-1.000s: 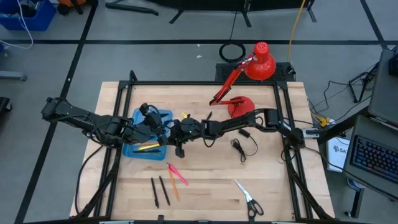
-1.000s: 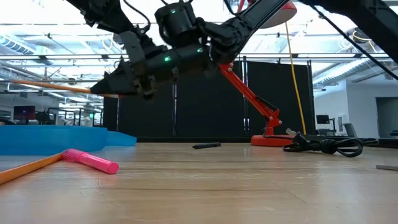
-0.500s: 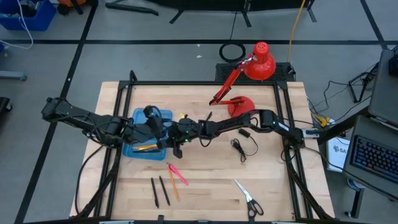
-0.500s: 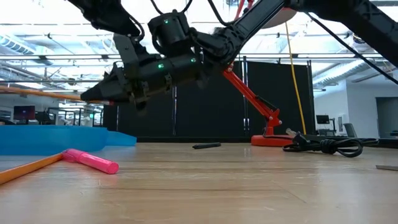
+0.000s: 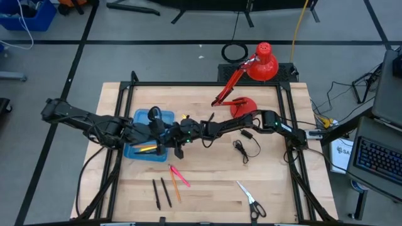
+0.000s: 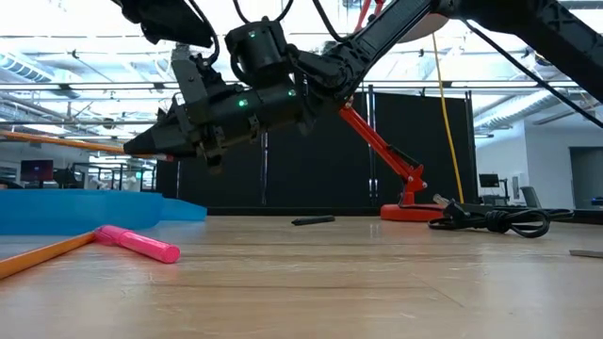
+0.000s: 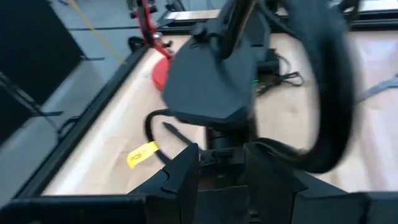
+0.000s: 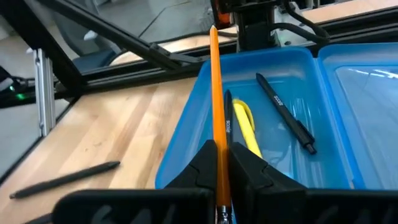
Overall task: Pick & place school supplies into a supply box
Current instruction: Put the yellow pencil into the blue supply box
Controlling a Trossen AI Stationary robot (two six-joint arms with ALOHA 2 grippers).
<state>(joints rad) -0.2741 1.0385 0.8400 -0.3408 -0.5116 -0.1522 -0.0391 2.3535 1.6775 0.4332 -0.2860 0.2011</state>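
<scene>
The supply box [image 5: 139,119] is a blue translucent case lying open at the table's left, seen close in the right wrist view [image 8: 186,134]. In it lie a yellow marker [image 8: 245,127] and two black pens [image 8: 283,112]. My right gripper [image 8: 219,146] reaches in from the table's right and hangs above the box, shut on an orange pencil [image 8: 214,87]. My left gripper [image 7: 224,168] hovers over the box's far part [image 5: 154,127], facing the right arm, its fingers apart. I make out nothing held between them. My right gripper pinches the orange pencil between its two fingers, on the stretch [image 8: 217,155] near one end; that end shows behind the fingertips. The pencil runs along the fingers and sticks out ahead toward the table's left [image 6: 57,141]. It is roughly level and clear above the open box.
On the near half of the table lie a pink marker [image 5: 179,174], an orange pencil [image 5: 175,189], two black pens [image 5: 161,193] and scissors [image 5: 251,199]. A red desk lamp [image 5: 242,94] stands at the far right, with a black pen [image 5: 210,117] and a black cable [image 5: 242,147] nearby.
My right gripper has barely moved, keeping the pencil over the box. My left gripper has moved a little toward the table's near side and turned sideways toward the right arm.
</scene>
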